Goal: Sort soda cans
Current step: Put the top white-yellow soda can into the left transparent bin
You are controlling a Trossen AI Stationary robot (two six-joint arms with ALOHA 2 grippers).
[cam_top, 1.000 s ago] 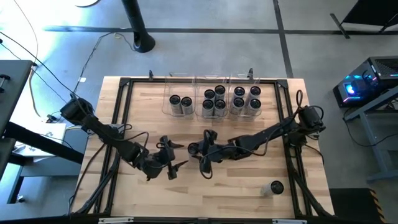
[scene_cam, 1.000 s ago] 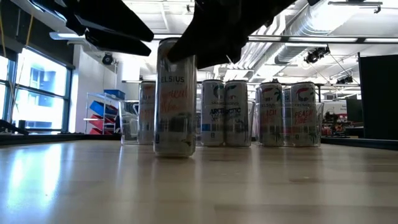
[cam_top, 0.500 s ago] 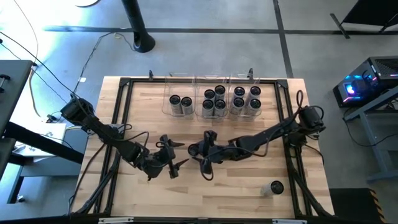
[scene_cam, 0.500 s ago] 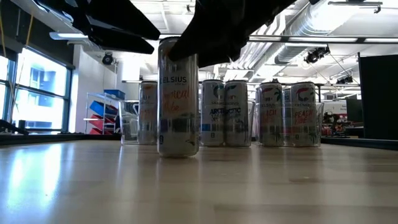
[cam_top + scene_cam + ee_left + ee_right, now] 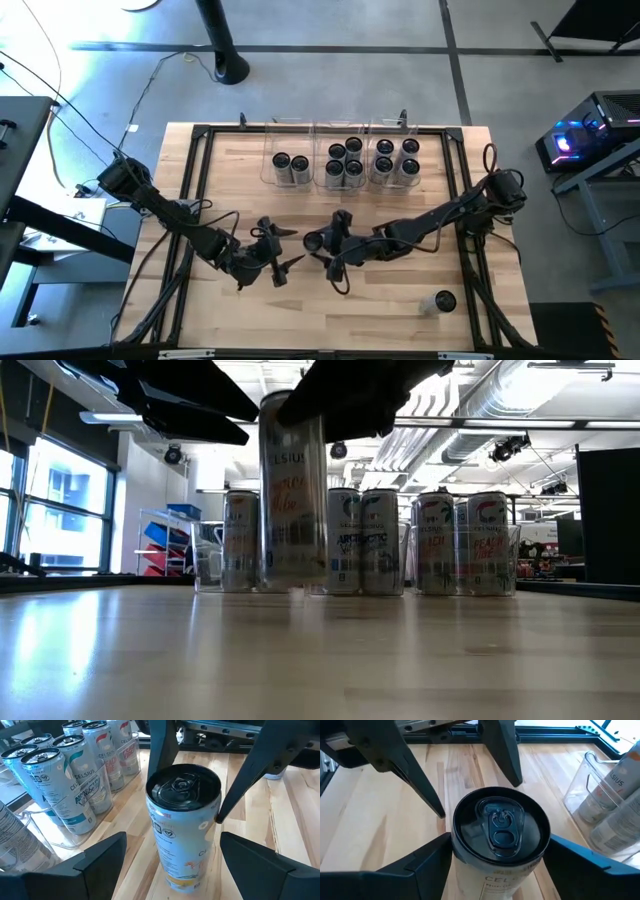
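1. We see two dark arms, the left arm [image 5: 165,212] and the right arm [image 5: 440,215], each built from slim black segments with rounded joints.
2. Thin black cables run along both arms.
3. The left gripper [image 5: 278,254] has long, flat, pointed black fingers [image 5: 102,855].
4. The right gripper [image 5: 335,258] has the same matte black, wedge-shaped fingers [image 5: 577,852].

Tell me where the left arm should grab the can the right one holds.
I'd take the can by its lower body, coming in level from the side of the left end effector. The can is upright, and the right end effector pinches it near the rim, leaving only the lower wall free.
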